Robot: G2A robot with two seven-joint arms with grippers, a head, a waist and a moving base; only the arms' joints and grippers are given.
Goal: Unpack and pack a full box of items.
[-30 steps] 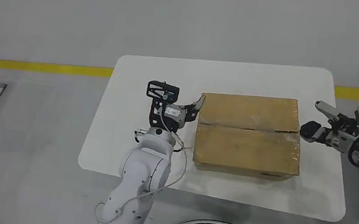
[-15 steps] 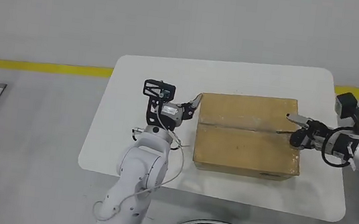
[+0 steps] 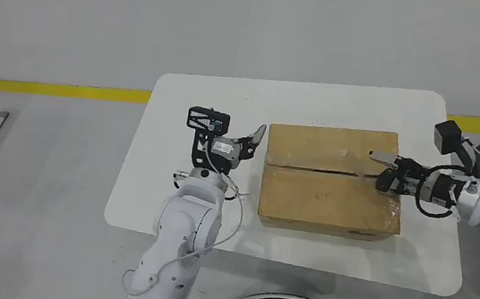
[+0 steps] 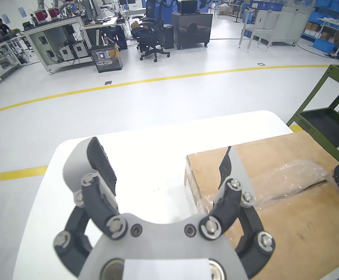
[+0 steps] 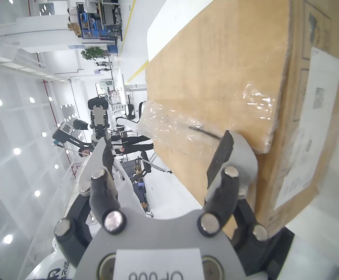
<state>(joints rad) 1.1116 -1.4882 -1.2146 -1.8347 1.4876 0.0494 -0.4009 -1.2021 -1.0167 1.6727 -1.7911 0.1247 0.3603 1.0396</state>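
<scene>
Left hand (image 4: 160, 148) is released, fingers spread wide with nothing between them. It hangs just off the left end of the box (image 3: 331, 179), up by that end's far corner, and from the wrist cam one finger (image 4: 229, 169) lines up over the box's top edge there. I can't tell if it's actually touching the cardboard.

Right hand (image 5: 166, 139) is released too, sitting at the box's opposite end, right where the centre seam runs out. One finger (image 5: 225, 151) is up against the flap edges at that end, the other is out in open air above the lid.

The box sits flat on the surface (image 3: 209, 110), roughly mid-depth and a bit closer to the right edge than the left. Both top flaps are down, and there's crinkly clear tape (image 4: 299, 172) along the seam. A white label (image 5: 304, 148) is stuck on the end face next to my right hand.

Beyond the surface's right edge there's a green cart (image 4: 312, 111).
</scene>
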